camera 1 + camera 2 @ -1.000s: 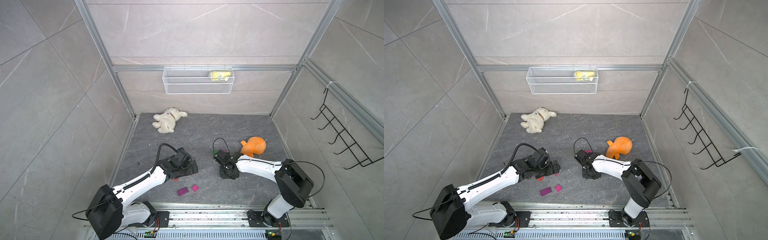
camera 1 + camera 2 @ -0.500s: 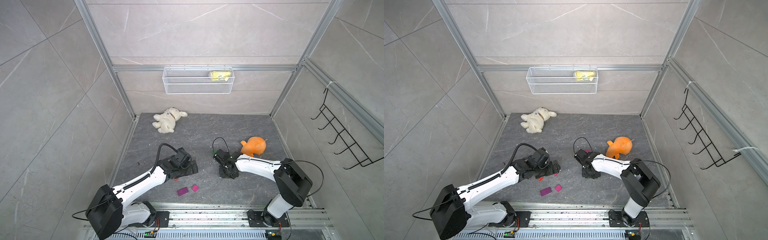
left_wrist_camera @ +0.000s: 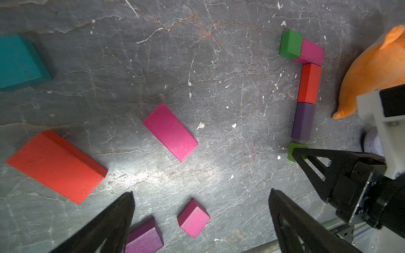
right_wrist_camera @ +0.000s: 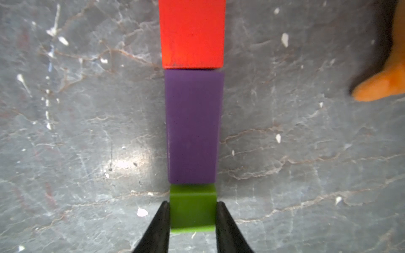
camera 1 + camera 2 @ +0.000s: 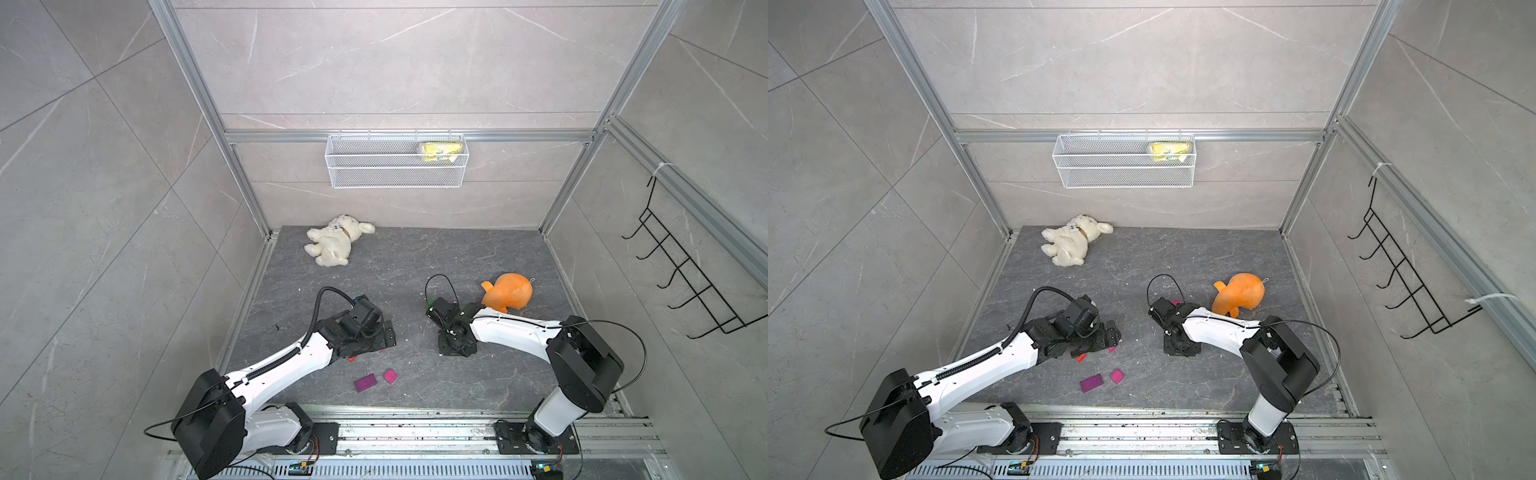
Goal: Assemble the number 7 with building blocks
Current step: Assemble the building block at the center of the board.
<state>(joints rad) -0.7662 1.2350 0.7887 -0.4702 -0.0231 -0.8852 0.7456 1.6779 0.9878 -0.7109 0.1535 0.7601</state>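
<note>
In the left wrist view the number 7 [image 3: 309,83] lies on the floor: a green square [image 3: 290,43] and a magenta block [image 3: 312,53] form the bar, with a red block and a purple block [image 3: 303,121] running down from it. My right gripper [image 4: 192,206] is shut on a green square block [image 4: 192,208] that sits against the purple block's [image 4: 194,127] free end. My left gripper [image 3: 201,192] hangs open over loose building blocks: a pink square [image 3: 194,218], a purple rectangle [image 3: 144,237], a magenta rectangle [image 3: 170,132], a red rectangle [image 3: 57,165] and a teal block [image 3: 19,61].
An orange plush toy [image 5: 509,295] lies close beside the column, just behind my right arm. A white plush dog [image 5: 334,245] rests at the back left. A wire basket [image 5: 395,166] hangs on the back wall and a hook rack [image 5: 681,274] on the right wall.
</note>
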